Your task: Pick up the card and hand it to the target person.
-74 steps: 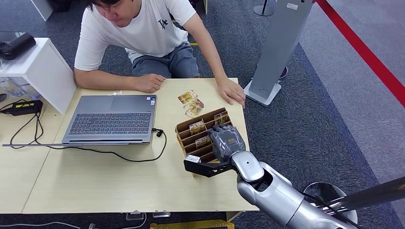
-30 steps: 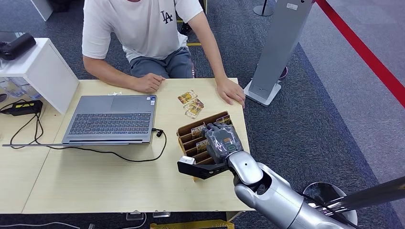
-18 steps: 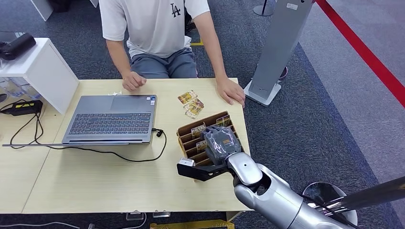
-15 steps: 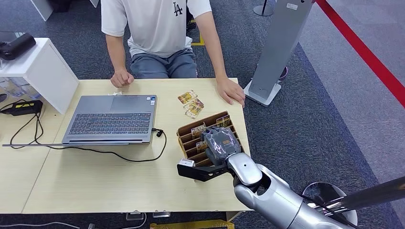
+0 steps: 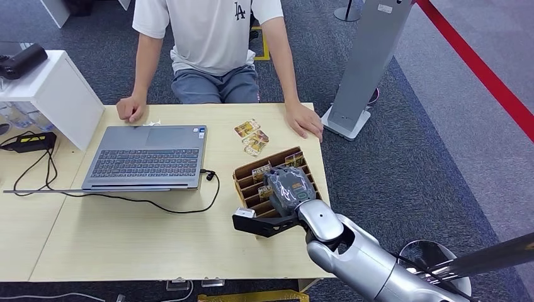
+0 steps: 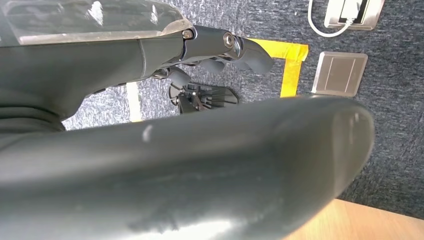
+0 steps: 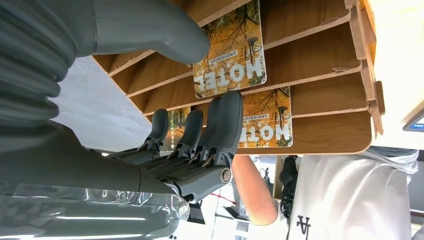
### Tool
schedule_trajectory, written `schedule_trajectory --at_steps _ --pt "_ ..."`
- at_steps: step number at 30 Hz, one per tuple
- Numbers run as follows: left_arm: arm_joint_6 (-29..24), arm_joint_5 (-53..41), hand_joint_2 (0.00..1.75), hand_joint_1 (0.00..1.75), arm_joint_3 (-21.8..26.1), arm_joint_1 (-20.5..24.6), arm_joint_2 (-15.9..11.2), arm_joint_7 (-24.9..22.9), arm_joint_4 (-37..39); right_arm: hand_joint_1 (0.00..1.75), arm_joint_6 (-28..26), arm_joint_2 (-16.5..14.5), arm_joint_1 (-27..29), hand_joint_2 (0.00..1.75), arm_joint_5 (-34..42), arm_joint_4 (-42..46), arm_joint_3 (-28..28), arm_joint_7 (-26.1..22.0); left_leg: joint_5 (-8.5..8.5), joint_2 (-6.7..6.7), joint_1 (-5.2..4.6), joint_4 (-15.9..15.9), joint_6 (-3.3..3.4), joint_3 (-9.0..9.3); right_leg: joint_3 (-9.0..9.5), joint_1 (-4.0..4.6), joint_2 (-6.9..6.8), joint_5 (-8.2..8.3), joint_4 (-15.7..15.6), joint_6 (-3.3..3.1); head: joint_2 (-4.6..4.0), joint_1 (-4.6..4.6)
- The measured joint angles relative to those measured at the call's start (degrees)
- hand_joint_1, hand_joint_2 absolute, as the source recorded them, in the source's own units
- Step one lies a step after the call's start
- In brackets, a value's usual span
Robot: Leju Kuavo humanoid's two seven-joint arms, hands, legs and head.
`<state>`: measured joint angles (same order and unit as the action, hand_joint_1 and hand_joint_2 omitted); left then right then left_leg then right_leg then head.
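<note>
1. The right hand (image 5: 288, 186) is lowered over the slotted wooden card rack (image 5: 247, 179) on the wooden table (image 5: 126, 233). In the right wrist view its thumb (image 7: 150, 30) and fingers (image 7: 225, 125) lie on either side of a hotel card (image 7: 231, 52) standing in one slot. The thumb tip touches the card's edge and the fingers reach its other face, but I cannot tell whether the card is gripped.
2. A second hotel card (image 7: 265, 120) stands in the next slot, just behind the fingers.
3. The left hand (image 6: 220, 52) hangs over the carpet, fingers loosely curled around nothing.
4. Counted in the head view: one card rack, about three loose cards (image 5: 252, 137) lying overlapped beyond the rack, one open laptop (image 5: 148, 157), one black cable (image 5: 164, 201) trailing from the laptop.
5. A person in a white T-shirt (image 5: 211, 31) sits at the far edge, one hand (image 5: 303, 121) flat near the loose cards, the other hand (image 5: 131, 108) by the laptop's far corner.
6. The floor is dark grey carpet (image 5: 403, 163) with a red stripe (image 5: 485, 69); a grey stand (image 5: 368, 63) rises beside the table, and a white shelf unit (image 5: 56, 94) sits at its far left corner.
</note>
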<state>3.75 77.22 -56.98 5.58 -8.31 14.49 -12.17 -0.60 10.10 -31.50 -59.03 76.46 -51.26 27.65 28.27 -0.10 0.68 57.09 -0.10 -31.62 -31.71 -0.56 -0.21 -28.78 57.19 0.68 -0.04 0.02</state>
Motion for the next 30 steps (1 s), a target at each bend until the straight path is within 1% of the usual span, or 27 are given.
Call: schedule_trajectory --at_steps 11,13,16,18,20,26,30 --pt "0.0 0.0 0.0 0.0 0.0 0.0 0.0 0.0 0.0 0.88 0.0 0.0 -0.1 1.75 0.1 -0.3 0.0 0.4 0.0 0.0 0.0 0.0 0.0 0.0 0.0 0.0 0.0 0.0 0.0 0.0 0.0 -0.01" --pt "0.0 0.0 0.0 0.0 0.0 0.0 0.0 0.0 0.0 0.9 -0.1 0.0 -0.1 1.75 0.1 -0.3 0.0 0.5 0.0 0.0 0.0 0.0 0.0 0.0 0.0 0.0 0.0 0.0 0.0 0.0 0.0 -0.01" --pt "0.0 0.0 0.0 0.0 0.0 0.0 0.0 0.0 0.0 1.0 -0.1 0.0 -0.1 1.75 0.1 -0.3 0.0 0.6 0.0 0.0 0.0 0.0 0.0 0.0 0.0 0.0 0.0 0.0 0.0 0.0 0.0 0.0" --pt "0.0 0.0 0.0 0.0 0.0 0.0 0.0 0.0 0.0 1.17 -0.1 0.0 -0.1 1.75 0.1 -0.3 0.0 0.6 0.0 0.0 0.0 0.0 0.0 0.0 0.0 0.0 0.0 0.0 0.0 0.0 0.0 0.0" --pt "0.0 0.0 0.0 0.0 0.0 0.0 0.0 0.0 0.0 1.29 -0.1 0.0 -0.1 1.75 0.1 -0.3 0.0 0.7 0.0 0.0 0.0 0.0 0.0 0.0 0.0 0.0 0.0 0.0 0.0 0.0 0.0 0.0" --pt "0.0 0.0 0.0 0.0 0.0 0.0 0.0 0.0 0.0 1.23 -0.1 0.0 0.0 1.75 0.2 -0.4 0.0 0.7 0.0 0.0 0.0 0.0 0.0 0.0 -0.01 0.0 0.0 0.0 0.0 0.0 0.0 0.0" --pt "0.0 0.0 0.0 0.0 0.0 0.0 0.0 0.0 0.0 1.32 0.0 0.0 0.0 1.75 0.3 -0.4 0.0 0.8 0.0 0.0 0.0 0.0 0.0 0.01 0.0 0.0 0.0 0.0 0.0 0.0 0.0 0.0"
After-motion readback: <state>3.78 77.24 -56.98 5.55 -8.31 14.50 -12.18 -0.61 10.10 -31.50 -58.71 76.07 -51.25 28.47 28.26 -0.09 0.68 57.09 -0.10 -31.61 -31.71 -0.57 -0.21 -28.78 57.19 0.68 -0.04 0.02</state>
